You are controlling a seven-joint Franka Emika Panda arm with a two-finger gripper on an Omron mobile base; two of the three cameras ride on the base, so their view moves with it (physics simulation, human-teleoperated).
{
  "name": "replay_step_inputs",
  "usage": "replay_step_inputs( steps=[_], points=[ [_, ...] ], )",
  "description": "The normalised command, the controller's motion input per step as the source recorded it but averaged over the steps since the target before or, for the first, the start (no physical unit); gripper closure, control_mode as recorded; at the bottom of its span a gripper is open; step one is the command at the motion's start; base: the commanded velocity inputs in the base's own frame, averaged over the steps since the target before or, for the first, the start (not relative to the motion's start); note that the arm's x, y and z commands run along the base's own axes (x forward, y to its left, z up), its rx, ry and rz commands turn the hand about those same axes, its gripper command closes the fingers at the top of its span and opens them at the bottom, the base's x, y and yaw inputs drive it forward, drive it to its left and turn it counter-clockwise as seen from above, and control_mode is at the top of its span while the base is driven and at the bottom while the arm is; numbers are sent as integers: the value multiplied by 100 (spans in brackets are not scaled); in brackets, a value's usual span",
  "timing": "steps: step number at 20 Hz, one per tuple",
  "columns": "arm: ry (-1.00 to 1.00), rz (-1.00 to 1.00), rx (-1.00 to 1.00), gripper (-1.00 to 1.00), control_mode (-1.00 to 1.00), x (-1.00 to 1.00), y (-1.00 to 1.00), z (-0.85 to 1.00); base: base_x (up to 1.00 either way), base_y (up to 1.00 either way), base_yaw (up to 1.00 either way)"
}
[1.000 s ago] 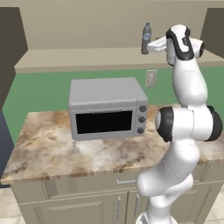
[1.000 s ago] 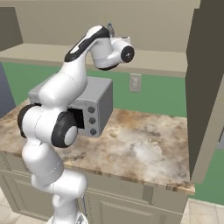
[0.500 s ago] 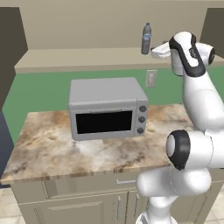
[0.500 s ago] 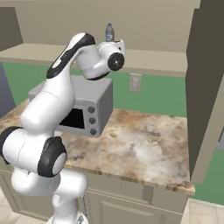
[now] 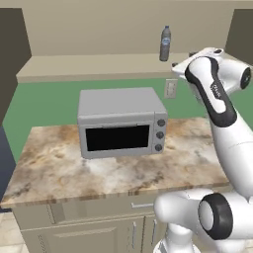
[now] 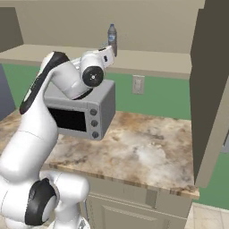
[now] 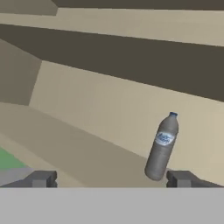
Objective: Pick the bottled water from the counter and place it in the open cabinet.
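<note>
A: One bottle, and it's in the cabinet (image 5: 99,66). Big stuff first: the shelf board runs the full width over the counter (image 5: 118,170), doors swung out at both ends, so the whole opening is free to reach into.

B: Microwave (image 5: 121,121)?

A: On the counter toward the back edge, under the shelf. Not involved. Arm (image 5: 217,104) rises past the counter's right end with the hand up at shelf height, which is why the counter itself isn't touched by the arm.

B: Bottle position?

A: Bottle (image 5: 165,43) stands upright on the shelf, right of the middle, set back from the front edge near the rear panel. Cap up, sitting on its own base. Looks stable to me.

B: Gripper?

A: Gripper (image 7: 111,178) is spread wide, nothing between the fingers (image 7: 41,178). Hand view shows the bottle (image 7: 162,146) beyond the tips, nearer the right finger, apart from both. It reads tilted there only because the camera is rolled.

B: So placed?

A: I'd call it placed. What's left is clearing the arm away from the shelf edge.
</note>
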Motion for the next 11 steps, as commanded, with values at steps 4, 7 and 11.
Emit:
replay_step_inputs(
  steps=[4, 7, 11],
  points=[
    [-2, -8, -6, -100, -100, -87, 32, 0, 0, 0, 0],
    [-3, -7, -7, -100, -100, -86, 34, 0, 0, 0, 0],
    [-5, -5, -9, -100, -100, -83, 36, 0, 0, 0, 0]
  ],
)
